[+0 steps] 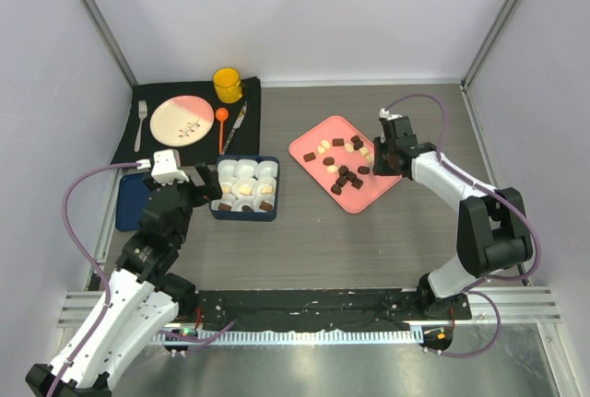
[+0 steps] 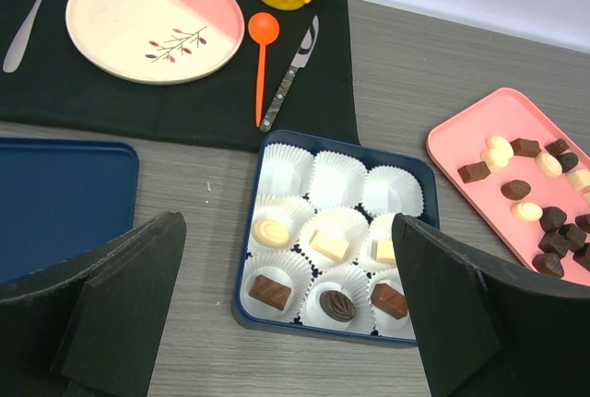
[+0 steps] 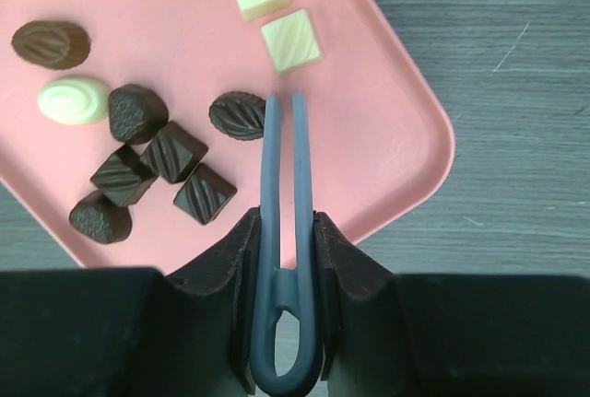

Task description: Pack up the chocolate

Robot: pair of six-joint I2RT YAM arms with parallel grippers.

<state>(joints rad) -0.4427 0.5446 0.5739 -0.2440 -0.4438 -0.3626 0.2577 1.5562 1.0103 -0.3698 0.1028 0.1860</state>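
Grey tongs (image 3: 274,167) sit clenched in the right gripper (image 3: 284,240), likely so the soft chocolates (image 3: 238,115) get pinched rather than crushed. The tong tips are almost together and hold nothing. Loose pieces lie on the pink tray (image 3: 369,139), just left of the tips and ahead of them. The left gripper (image 2: 286,231) hangs released over the blue box (image 2: 313,331), where six pieces fill paper cups (image 2: 336,176). No writing shows.
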